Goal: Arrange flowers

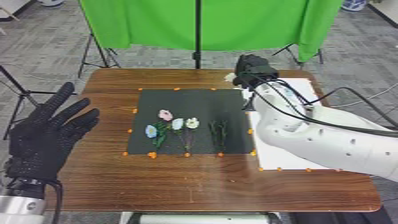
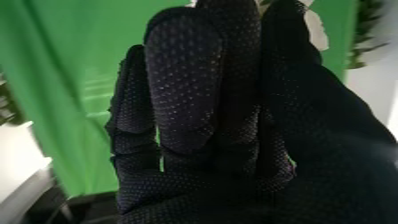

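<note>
With my right robot hand (image 1: 253,66) I pinch a white flower (image 1: 231,77) near the far right of the desk (image 1: 107,185); my left robot hand (image 1: 43,137) is open. Placing seems underway: I should align the stem before releasing. Other flowers (image 1: 165,115) lie on the dark mat (image 1: 200,100).

pink, blue, white flowers (image 1: 193,123) lie beside green stems (image 1: 218,136) on a dark mat (image 1: 233,100).
</note>
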